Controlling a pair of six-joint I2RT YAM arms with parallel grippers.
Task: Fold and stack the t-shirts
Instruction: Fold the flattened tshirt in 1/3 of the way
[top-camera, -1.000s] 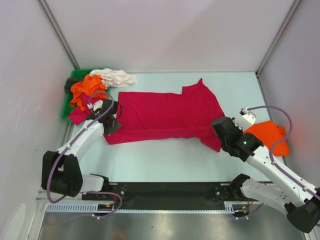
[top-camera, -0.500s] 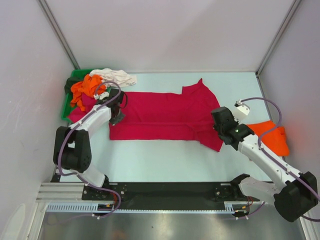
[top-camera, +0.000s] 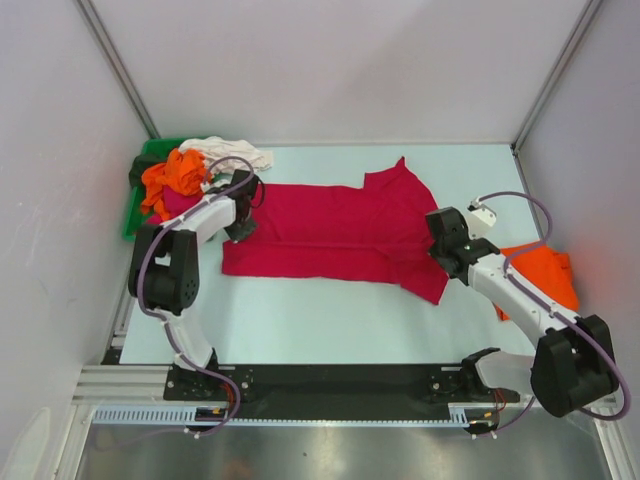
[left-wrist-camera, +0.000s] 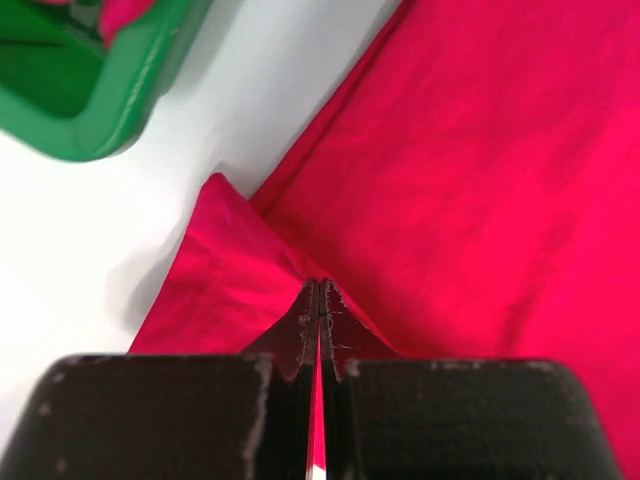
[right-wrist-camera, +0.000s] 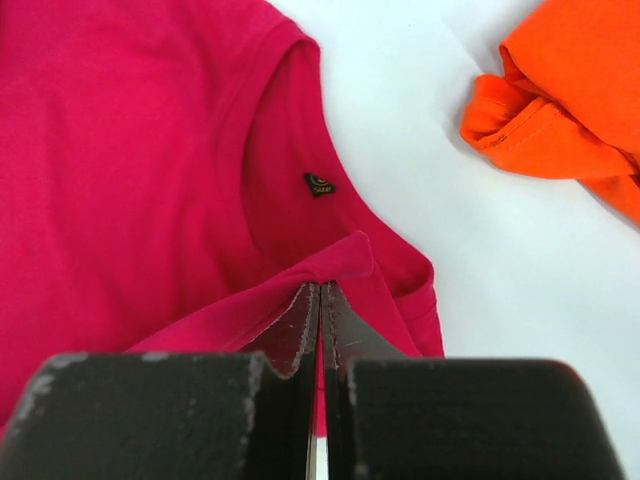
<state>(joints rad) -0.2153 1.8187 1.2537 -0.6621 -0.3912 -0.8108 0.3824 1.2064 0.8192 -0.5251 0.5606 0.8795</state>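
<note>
Green bin (left-wrist-camera: 120, 100) heaped: orange shirts (top-camera: 175, 175), white shirt (top-camera: 238, 154) spilling out. Clamped on crimson shirt (top-camera: 330, 230): left gripper (left-wrist-camera: 318, 287), right gripper (right-wrist-camera: 320, 287).

Your inventory: one crimson-red t-shirt (top-camera: 330, 225), spread flat at centre; left gripper (top-camera: 241, 228) at its left edge, right gripper (top-camera: 440, 240) at its right end; one orange t-shirt (top-camera: 545, 275), far right; green bin (top-camera: 130, 215), far left, heaped with orange shirts (top-camera: 172, 178) and a white shirt (top-camera: 238, 154)
</note>
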